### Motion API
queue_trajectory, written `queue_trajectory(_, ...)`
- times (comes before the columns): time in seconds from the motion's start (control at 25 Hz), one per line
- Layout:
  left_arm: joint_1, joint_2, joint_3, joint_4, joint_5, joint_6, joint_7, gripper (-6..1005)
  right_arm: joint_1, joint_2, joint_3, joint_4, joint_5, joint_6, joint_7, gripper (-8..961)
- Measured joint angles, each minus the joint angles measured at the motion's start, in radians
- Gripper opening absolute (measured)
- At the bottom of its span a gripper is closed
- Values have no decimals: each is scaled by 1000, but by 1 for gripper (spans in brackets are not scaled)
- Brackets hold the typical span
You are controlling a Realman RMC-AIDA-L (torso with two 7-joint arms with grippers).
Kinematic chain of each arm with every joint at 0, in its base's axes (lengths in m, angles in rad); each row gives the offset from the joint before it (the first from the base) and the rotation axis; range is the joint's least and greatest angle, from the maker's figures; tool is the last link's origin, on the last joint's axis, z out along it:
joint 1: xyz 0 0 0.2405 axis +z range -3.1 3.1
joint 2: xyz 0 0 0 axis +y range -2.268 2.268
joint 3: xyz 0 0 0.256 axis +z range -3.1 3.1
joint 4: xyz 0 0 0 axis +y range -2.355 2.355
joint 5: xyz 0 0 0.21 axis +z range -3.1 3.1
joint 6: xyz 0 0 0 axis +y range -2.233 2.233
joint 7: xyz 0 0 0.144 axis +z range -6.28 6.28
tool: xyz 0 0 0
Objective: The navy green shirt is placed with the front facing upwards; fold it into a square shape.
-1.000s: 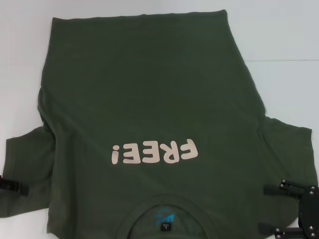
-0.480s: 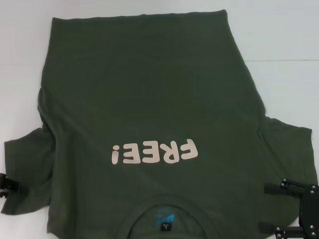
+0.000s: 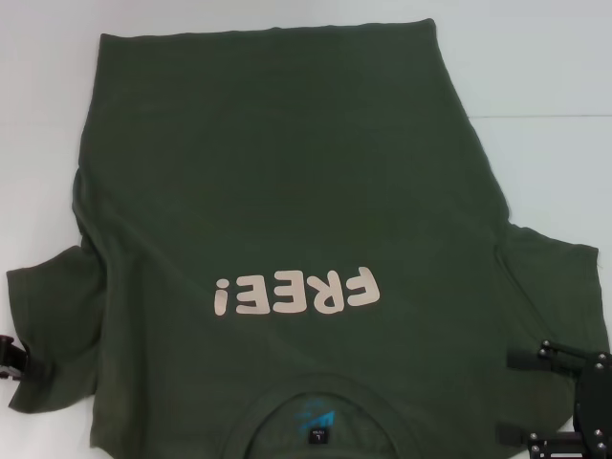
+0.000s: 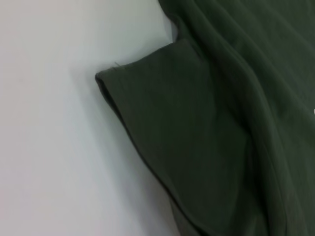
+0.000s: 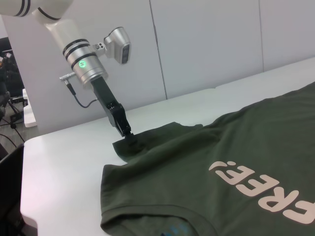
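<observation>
The dark olive-green shirt (image 3: 287,172) lies spread front up on the white table, with pale "FREE!" lettering (image 3: 296,293) and the collar (image 3: 320,402) at the near edge. My left gripper (image 3: 11,361) is at the outer edge of the shirt's left sleeve (image 3: 53,325). In the right wrist view it (image 5: 129,139) touches that sleeve's corner. The left wrist view shows only the sleeve (image 4: 187,137) on the table. My right gripper (image 3: 504,399) is open, low by the right sleeve (image 3: 555,277) and shoulder, with nothing between its jaws.
The white table (image 3: 545,76) shows bare surface beyond and beside the shirt, with a seam line at the right. In the right wrist view a white wall (image 5: 206,44) stands behind the table, and the table's edge (image 5: 29,162) is near the left arm.
My left gripper has slid outward toward the left edge of the head view, and the left sleeve has bunched slightly. The right gripper has barely moved.
</observation>
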Motion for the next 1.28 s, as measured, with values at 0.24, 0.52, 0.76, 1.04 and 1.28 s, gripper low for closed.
queue_trajectory(0.24, -4, -1, 8, 13, 0, -1, 1, 85, 3, -1, 0, 0, 1, -1, 2, 941)
queue_trajectory(0.52, -4, -2, 12, 27, -1, -5, 11, 74, 5, -1, 0, 0, 1, 0, 2, 942)
queue_trajectory(0.76, -4, -2, 12, 27, -1, -4, 15, 69, 7, -1, 0, 0, 2, 0, 2, 941)
queue_trajectory(1.04, -3, 5, 1, 33, -5, 2, 17, 62, 8, -1, 0, 0, 2, 0, 2, 941)
queue_trajectory(1.28, 6, 19, -31, 64, -2, 17, 4, 54, 8, -1, 2, 0, 3, 2, 2, 941)
